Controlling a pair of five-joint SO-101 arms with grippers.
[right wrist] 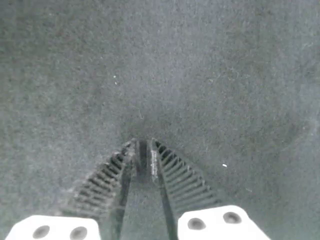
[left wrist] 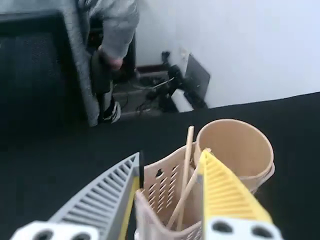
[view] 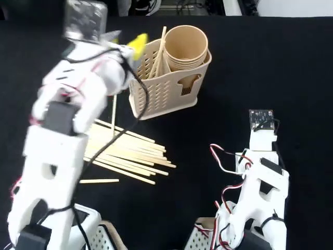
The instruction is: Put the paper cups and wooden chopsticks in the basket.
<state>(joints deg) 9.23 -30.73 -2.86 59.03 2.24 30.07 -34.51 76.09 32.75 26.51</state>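
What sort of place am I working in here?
Probably an indoor lab or workshop bench, not a kitchen: a table draped in black cloth, loose cables and gear on the floor behind it, and a plain white wall.

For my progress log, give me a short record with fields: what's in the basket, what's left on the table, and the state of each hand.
basket: upright, at the far side of the table
in basket: stacked paper cups; wooden chopsticks leaning beside them
on table: pile of loose chopsticks; one stray chopstick apart from it
left hand: open, above the basket rim
right hand: shut, holding nothing, over bare table
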